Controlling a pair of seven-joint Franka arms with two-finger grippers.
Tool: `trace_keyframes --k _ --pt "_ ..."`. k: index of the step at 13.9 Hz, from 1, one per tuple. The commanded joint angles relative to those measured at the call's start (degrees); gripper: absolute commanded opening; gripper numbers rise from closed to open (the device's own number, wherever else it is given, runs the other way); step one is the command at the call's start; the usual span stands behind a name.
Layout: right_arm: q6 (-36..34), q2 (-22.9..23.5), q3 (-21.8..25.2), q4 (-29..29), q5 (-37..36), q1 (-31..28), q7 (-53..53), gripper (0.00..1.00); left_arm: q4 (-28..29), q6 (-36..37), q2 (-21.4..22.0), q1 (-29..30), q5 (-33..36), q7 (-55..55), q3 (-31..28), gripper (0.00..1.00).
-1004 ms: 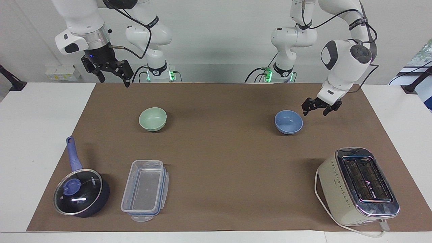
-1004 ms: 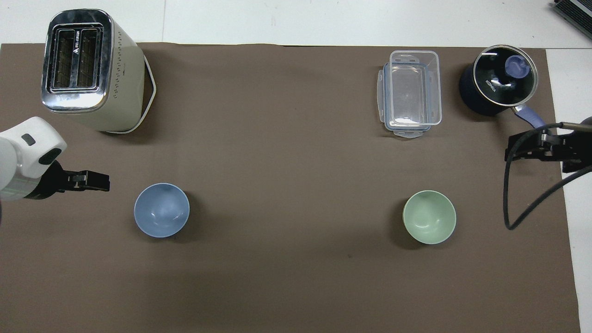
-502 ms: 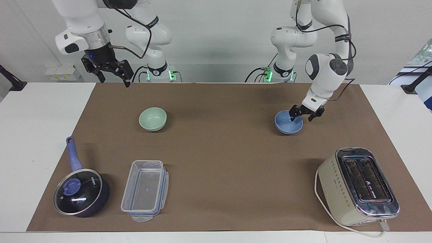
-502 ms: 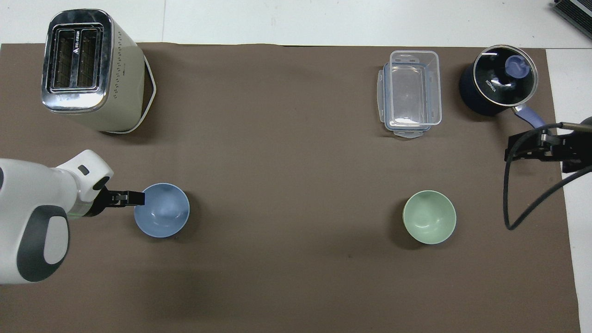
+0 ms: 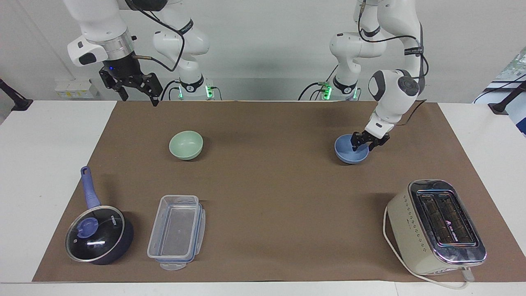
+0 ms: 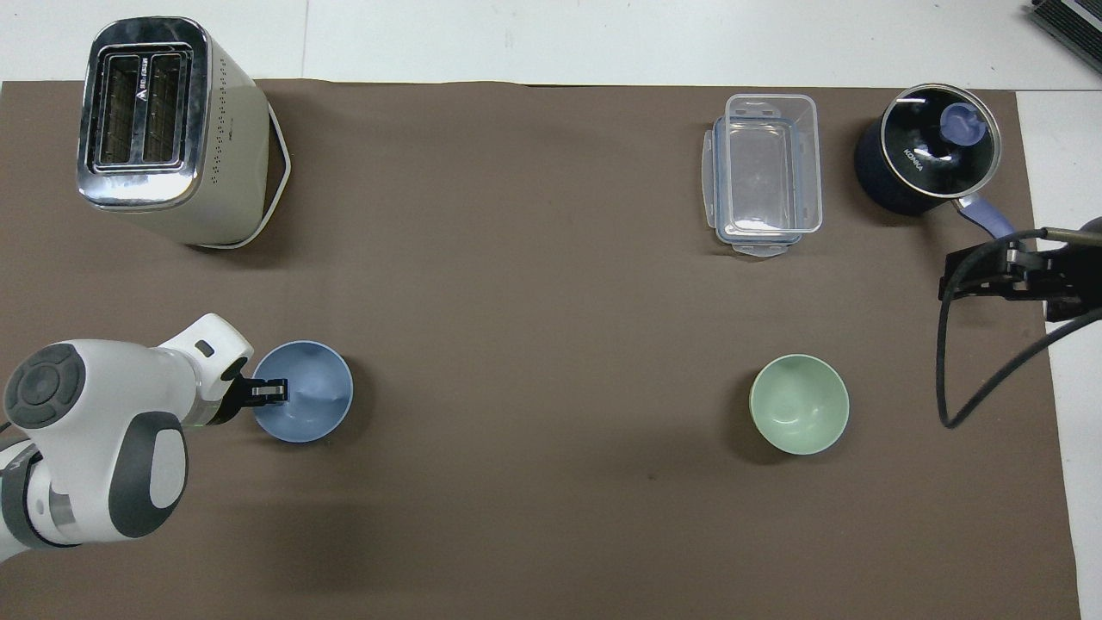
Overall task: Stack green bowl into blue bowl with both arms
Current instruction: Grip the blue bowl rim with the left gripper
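Observation:
The blue bowl (image 5: 347, 154) (image 6: 314, 405) sits upright on the brown mat toward the left arm's end. My left gripper (image 5: 363, 144) (image 6: 269, 392) is low at its rim, open, one finger inside the bowl and one outside. The green bowl (image 5: 186, 144) (image 6: 799, 405) sits upright and alone toward the right arm's end. My right gripper (image 5: 139, 95) (image 6: 951, 280) is open and empty. It waits high over the mat's edge at that end, well apart from the green bowl.
A cream toaster (image 5: 435, 226) (image 6: 164, 129) stands farther from the robots than the blue bowl. A clear plastic container (image 5: 176, 232) (image 6: 766, 172) and a dark blue lidded saucepan (image 5: 98, 234) (image 6: 925, 155) lie farther out than the green bowl.
My left gripper moved from beside the blue bowl down onto its rim, and now straddles it. The right arm and both bowls have not moved.

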State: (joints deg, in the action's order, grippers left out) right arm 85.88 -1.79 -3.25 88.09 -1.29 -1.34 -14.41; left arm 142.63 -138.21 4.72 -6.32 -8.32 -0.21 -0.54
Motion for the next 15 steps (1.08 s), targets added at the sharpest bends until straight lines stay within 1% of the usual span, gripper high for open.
trace_keyframes --k 1,5,8,10,12,15 --pt "-0.71 0.21 -0.53 -0.56 0.50 -0.86 1.49 1.00 -0.42 -1.27 -0.15 -0.27 -0.73 0.04 -0.51 0.00" --pt "-0.80 0.21 -0.44 -0.56 0.50 -0.86 1.57 1.00 -2.79 0.57 0.72 0.00 -0.73 0.74 -0.60 0.00" --pt "-0.80 0.21 -0.44 -0.56 0.50 -0.86 1.57 1.00 -8.93 8.63 0.90 -0.09 -0.73 0.65 -0.60 0.00" --pt "-0.62 0.21 -0.44 -0.56 0.50 -0.86 1.57 1.00 -14.02 16.01 1.34 0.00 -0.82 0.65 -0.69 0.00" --pt "-0.53 0.21 -0.44 -0.56 0.50 -0.86 1.49 1.00 -17.90 20.42 1.34 0.00 -0.73 0.83 -0.69 0.00" --pt "-0.53 0.21 -0.44 -0.56 0.50 -0.86 1.49 1.00 -17.30 20.27 1.25 -0.79 -1.17 2.14 -0.60 0.00"
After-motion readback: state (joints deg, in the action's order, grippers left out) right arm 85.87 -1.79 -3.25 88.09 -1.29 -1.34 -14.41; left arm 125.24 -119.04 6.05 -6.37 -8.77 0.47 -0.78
